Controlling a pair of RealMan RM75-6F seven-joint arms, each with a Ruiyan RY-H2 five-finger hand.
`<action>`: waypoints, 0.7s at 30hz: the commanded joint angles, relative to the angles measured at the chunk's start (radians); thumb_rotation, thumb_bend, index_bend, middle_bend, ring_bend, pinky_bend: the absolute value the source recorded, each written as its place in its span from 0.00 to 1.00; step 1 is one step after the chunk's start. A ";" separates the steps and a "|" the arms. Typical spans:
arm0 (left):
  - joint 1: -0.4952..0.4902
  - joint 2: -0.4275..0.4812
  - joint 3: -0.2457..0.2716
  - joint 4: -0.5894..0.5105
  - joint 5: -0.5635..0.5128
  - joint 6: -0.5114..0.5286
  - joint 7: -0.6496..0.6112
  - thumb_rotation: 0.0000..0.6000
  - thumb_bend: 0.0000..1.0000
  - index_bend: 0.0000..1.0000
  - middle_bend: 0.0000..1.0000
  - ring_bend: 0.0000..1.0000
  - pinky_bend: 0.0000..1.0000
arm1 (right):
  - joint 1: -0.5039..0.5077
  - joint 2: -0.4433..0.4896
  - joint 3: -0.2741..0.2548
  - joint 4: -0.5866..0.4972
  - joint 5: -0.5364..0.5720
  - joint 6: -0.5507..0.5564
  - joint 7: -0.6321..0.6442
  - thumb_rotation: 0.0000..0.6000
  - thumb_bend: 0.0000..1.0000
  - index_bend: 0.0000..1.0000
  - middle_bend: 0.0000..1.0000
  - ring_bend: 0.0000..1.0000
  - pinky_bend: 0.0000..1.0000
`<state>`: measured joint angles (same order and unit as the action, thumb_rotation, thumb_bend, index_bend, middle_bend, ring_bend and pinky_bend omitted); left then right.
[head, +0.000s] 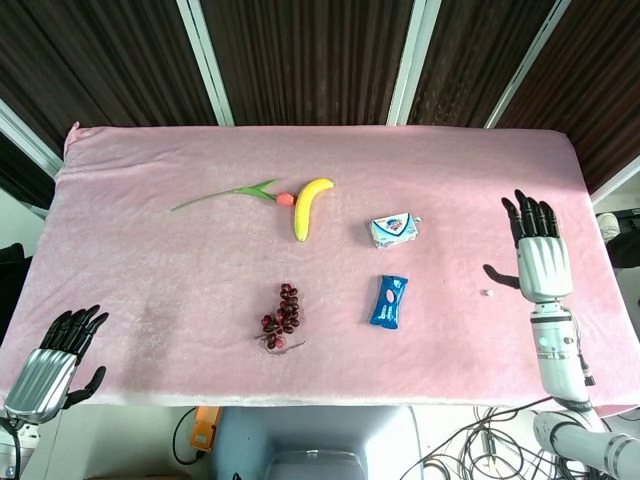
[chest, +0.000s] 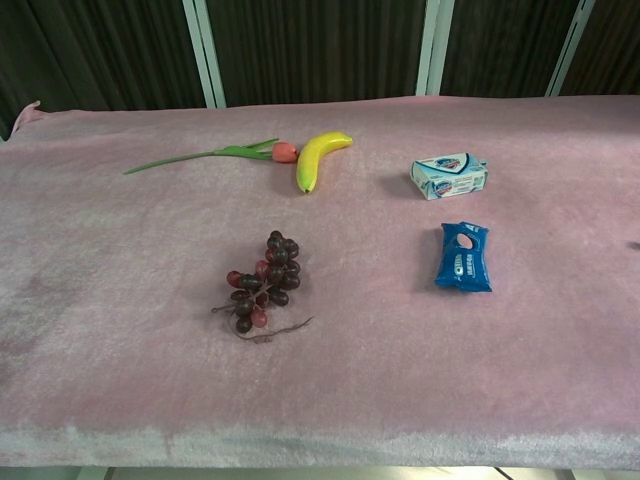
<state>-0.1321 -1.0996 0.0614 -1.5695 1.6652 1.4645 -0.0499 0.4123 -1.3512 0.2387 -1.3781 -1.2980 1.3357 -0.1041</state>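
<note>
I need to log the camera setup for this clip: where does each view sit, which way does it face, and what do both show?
Head view: high above the near edge, looking steeply down on the pink table; left hand and right hand both show, fingers spread.
Chest view: low at the near edge, facing across the table toward the dark wall; neither hand shows clearly.
Shared: banana, tulip, grapes, blue packet, soap box.

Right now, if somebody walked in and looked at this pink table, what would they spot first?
Probably the bright yellow banana near the middle back, lying beside a tulip with a long green stem. In front of it sits a dark bunch of grapes, with a shiny blue snack packet to its right. At the right edge, a silver robot hand hovers with its fingers spread, holding nothing.
</note>
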 joint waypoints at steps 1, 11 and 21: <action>0.000 0.001 -0.001 0.000 -0.001 0.001 -0.001 0.98 0.42 0.00 0.00 0.00 0.04 | -0.054 0.044 -0.056 -0.056 -0.032 0.029 -0.006 1.00 0.22 0.00 0.00 0.00 0.00; -0.001 0.004 0.001 -0.005 -0.004 -0.007 0.005 0.97 0.42 0.00 0.00 0.00 0.04 | -0.234 0.152 -0.245 -0.254 -0.045 0.080 -0.168 1.00 0.22 0.00 0.00 0.00 0.00; -0.003 -0.001 0.001 -0.005 -0.003 -0.013 0.021 0.97 0.42 0.00 0.00 0.00 0.04 | -0.241 0.147 -0.230 -0.247 -0.093 0.088 -0.153 1.00 0.22 0.00 0.00 0.00 0.00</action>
<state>-0.1351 -1.1004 0.0630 -1.5741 1.6625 1.4516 -0.0292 0.1718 -1.2036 0.0058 -1.6270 -1.3944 1.4298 -0.2591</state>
